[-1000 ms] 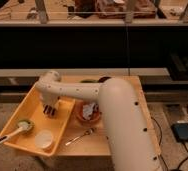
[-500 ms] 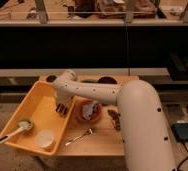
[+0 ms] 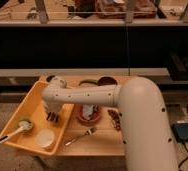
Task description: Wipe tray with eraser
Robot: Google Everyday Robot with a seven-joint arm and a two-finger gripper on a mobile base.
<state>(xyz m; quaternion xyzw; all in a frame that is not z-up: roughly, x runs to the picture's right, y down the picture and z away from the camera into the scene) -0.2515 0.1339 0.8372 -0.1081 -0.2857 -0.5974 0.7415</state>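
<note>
The yellow tray sits on the left of the table. My gripper is shut and points down inside the tray, near its right wall, with its dark fingertips above the tray floor. I see nothing held between them. A small dark and red striped block, the eraser, lies on the table right of the brown bowl, apart from the gripper and partly behind my arm.
In the tray lie a green-headed brush with a white handle and a white round lid. A brown bowl, a fork and a second bowl are on the table. A shelf rail runs behind.
The gripper has moved inside the tray, first toward its right side, then back left and nearer the front. It stays shut. The objects have not moved.
</note>
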